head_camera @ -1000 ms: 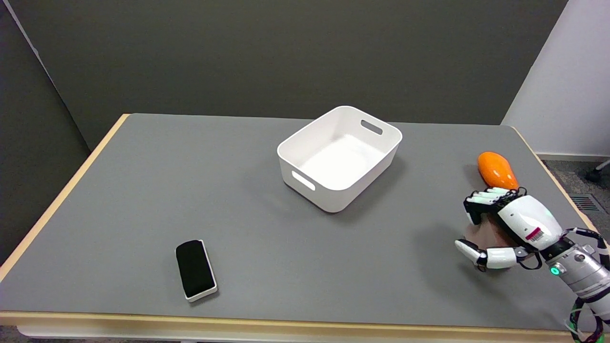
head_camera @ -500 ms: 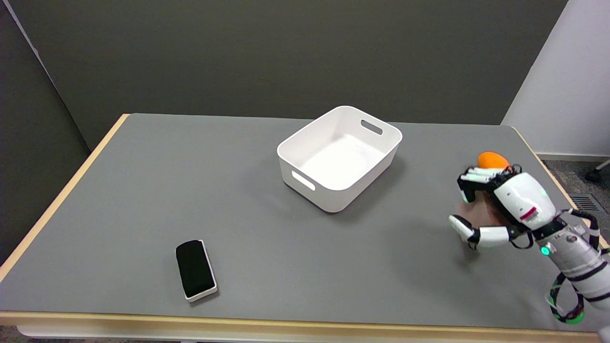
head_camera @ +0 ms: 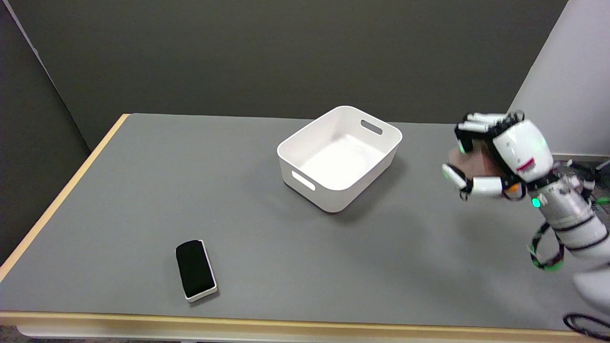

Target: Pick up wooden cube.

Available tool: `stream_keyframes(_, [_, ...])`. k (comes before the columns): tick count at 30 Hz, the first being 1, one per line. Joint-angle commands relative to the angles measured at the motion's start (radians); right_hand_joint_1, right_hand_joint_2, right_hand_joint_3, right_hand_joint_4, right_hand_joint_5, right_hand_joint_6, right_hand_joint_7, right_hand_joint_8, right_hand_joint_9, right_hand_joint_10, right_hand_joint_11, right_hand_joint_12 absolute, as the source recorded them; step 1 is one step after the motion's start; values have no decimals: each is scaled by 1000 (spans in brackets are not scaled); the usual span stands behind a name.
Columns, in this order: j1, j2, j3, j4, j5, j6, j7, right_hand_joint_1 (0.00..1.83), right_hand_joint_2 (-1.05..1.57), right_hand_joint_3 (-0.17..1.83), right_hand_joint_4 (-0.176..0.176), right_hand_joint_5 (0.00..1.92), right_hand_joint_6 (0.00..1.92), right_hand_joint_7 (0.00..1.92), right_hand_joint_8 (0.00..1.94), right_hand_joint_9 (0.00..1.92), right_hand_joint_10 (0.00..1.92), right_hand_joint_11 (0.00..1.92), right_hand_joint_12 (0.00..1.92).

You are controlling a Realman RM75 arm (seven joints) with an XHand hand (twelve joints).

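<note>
Head view: my right hand [head_camera: 495, 155] grips the wooden cube [head_camera: 476, 164] in the air, right of the white bin [head_camera: 339, 157], fingers above, thumb beneath. Cube judged light, rigid; opposing flat faces suit holding.

The right hand [head_camera: 495, 152] has a glossy white shell on its back bearing a small red label, white finger segments and black joints. A silver wrist [head_camera: 560, 202] carries a green light, and black-and-green cables [head_camera: 543, 247] loop beside the white forearm [head_camera: 584, 233].
</note>
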Motion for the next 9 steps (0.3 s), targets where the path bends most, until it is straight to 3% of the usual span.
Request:
stream_keyframes(1, [357,39,-117,98,32,-118,-71,984,621,912,20,904,1921,1188,1941,1332,1921,1109,1921])
stream_keyframes(9, [622,-60,-335,-60,40,-116,-84,991,617,911,20,908,1921,1181,1941,1335,1921,1113,1921])
